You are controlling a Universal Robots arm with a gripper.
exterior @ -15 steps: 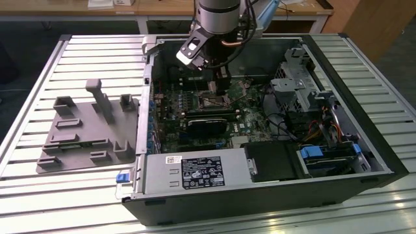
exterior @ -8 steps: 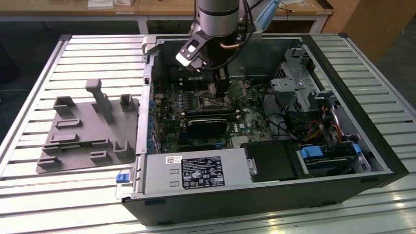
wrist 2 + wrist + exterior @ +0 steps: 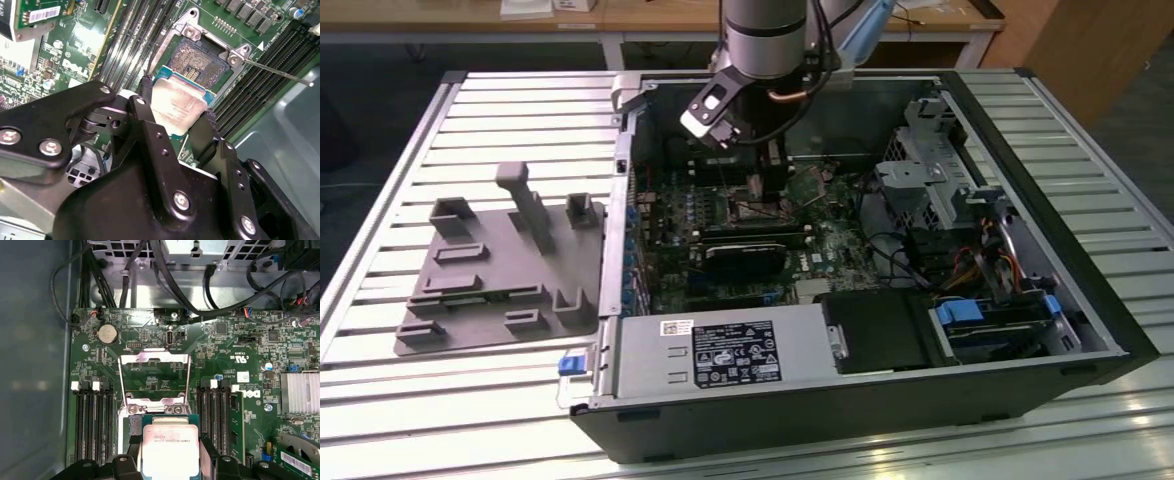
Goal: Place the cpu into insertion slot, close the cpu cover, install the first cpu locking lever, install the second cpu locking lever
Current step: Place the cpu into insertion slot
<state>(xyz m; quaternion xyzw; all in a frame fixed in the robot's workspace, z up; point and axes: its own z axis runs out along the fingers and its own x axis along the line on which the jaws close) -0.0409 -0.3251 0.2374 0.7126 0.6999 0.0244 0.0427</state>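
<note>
We hold the cpu (image 3: 175, 107) flat, clamped between the fingers of the gripper (image 3: 177, 102) | insertion slot (image 3: 196, 62) lies bare just beyond the cpu's leading edge, in line | cpu cover (image 3: 154, 359) swung back, clear.

Cpu (image 3: 170, 445) lid: a few small print lines, too fine to read. Board (image 3: 150, 347): white silk-screen logo and part markings. Power supply (image 3: 654, 365): black rating label and a barcode sticker, unreadable. Card (image 3: 42, 15): barcode sticker, also unreadable.
</note>
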